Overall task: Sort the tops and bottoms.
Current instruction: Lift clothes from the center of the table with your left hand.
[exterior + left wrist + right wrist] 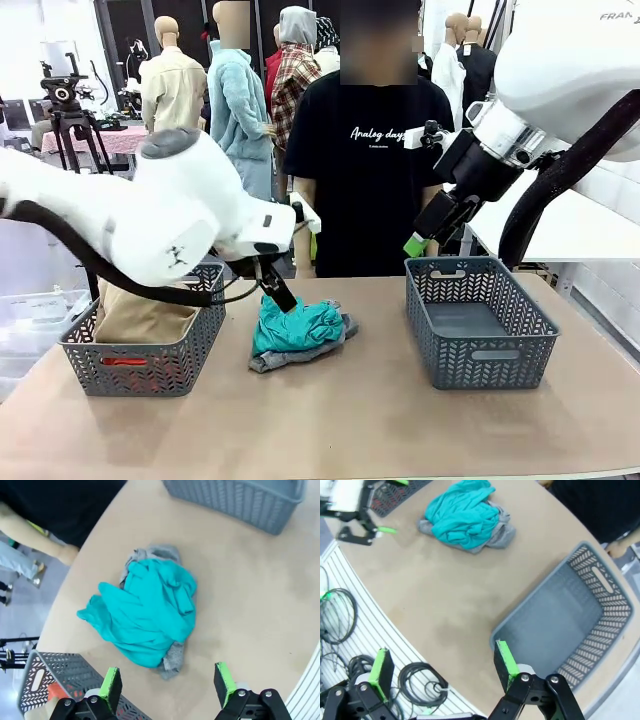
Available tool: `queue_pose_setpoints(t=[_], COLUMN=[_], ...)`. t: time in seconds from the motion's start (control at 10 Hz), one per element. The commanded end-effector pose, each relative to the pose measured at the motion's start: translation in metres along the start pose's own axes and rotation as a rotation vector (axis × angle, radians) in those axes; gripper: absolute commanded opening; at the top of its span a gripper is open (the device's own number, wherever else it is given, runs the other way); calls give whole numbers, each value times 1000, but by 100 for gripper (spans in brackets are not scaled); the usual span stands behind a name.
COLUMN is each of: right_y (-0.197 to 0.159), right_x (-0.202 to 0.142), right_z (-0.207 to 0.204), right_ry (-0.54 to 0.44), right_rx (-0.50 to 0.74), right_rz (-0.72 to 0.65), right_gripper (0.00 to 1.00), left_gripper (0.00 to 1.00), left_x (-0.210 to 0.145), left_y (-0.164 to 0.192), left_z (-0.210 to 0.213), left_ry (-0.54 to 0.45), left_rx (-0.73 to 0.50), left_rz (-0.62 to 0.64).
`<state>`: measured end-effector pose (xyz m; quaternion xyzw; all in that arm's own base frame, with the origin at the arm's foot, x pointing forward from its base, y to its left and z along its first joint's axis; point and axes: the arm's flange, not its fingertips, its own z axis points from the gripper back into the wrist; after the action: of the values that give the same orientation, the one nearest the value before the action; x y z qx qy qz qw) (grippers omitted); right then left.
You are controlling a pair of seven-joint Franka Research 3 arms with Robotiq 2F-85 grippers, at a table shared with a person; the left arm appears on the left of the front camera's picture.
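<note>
1. The left hand [167, 680] is hovering spread above the teal garment [145, 610], which is lying bunched on the grey garment [172, 659] mid-tabletop [250, 595]. A deep pinch risks lifting both together.
2. The right hand [443, 666] is hanging spread near the right basket [560, 615]. Trailing cloth could be snagging its rim.

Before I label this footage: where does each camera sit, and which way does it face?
Front view: between the arms, facing across the table at the person; shows left arm, right arm.
Left wrist view: wrist-mounted, looks down at teal garment over grey garment; open left gripper shows.
Right wrist view: wrist-mounted, looks down into grey basket; open right gripper shows.
Shared: teal garment, all three.
</note>
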<state>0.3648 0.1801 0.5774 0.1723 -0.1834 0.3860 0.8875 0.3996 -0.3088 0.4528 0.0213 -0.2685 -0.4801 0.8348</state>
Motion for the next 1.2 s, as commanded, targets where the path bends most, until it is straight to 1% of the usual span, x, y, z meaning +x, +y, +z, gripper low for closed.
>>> queue_pose_setpoints(t=[0.0,0.2,0.3,0.4,0.5,0.6,0.7,0.8,0.9,1.0,1.1], right_y=[-1,-1,-1,-1,-1,-1,-1,-1,-1,-1,-1], right_x=[0,0,0,0,0,0,0,0,0,0,0], right_z=[0,0,0,0,0,0,0,0,0,0,0], right_ry=[3,3,3,3,3,3,3,3,3,3,3], right_rx=[-6,-6,-6,-6,-6,-6,-6,-6,-6,-6,-6], right_rz=[3,3,3,3,3,3,3,3,3,3,3], right_gripper=[100,100,100,100,100,100,100,100,100,100,100], left_gripper=[96,96,96,96,96,96,96,96,96,96,96], left_x=[27,39,40,22,22,34,34,42,51,55,58], left_y=[7,13,11,19,19,17,17,17,17,18,19], left_z=[-24,-38,-25,-35,-35,-32,-32,-40,-49,-61,-74], left_ry=[27,7,-12,22,22,4,7,-34,-31,30,75], left_rx=[43,50,1,18,18,15,43,-3,22,32,12], left_rz=[5,7,-8,-10,-10,-13,99,166,186,220,254])
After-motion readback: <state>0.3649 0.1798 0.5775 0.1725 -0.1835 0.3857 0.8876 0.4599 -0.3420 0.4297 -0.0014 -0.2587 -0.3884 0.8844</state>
